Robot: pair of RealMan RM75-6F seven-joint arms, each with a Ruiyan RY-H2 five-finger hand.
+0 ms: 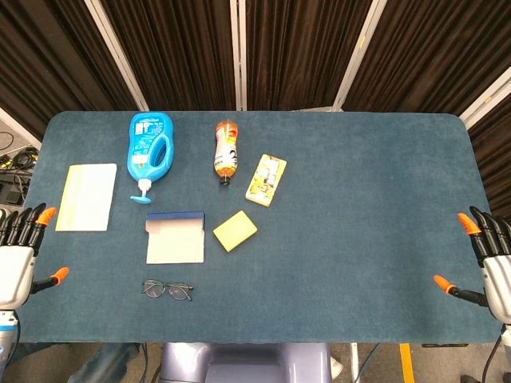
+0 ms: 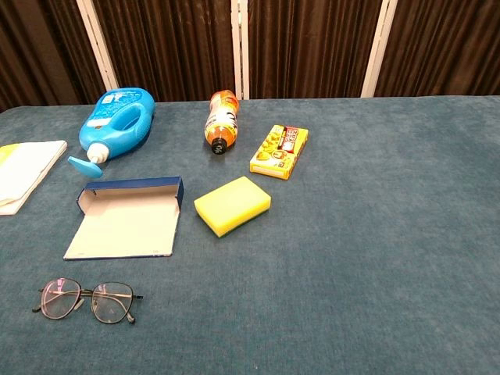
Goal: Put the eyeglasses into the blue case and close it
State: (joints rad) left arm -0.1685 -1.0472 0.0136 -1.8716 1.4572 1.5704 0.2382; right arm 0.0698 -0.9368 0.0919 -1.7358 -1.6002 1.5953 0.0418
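The eyeglasses (image 1: 168, 290) (image 2: 86, 301), thin dark wire frames, lie folded flat near the table's front edge, left of centre. Just behind them the blue case (image 1: 175, 237) (image 2: 127, 220) lies open, its pale inside facing up and its blue lid wall at the back. My left hand (image 1: 20, 251) hangs at the table's left edge with fingers spread, holding nothing, well left of the glasses. My right hand (image 1: 489, 259) is at the far right edge, fingers apart and empty. Neither hand shows in the chest view.
A yellow sponge (image 1: 235, 230) (image 2: 232, 205) lies right of the case. Behind lie a blue detergent bottle (image 1: 150, 152) (image 2: 114, 125), an orange drink bottle (image 1: 227, 150) (image 2: 221, 120) and a yellow snack box (image 1: 266, 180) (image 2: 279, 151). A pale book (image 1: 86, 197) (image 2: 22, 172) lies far left.
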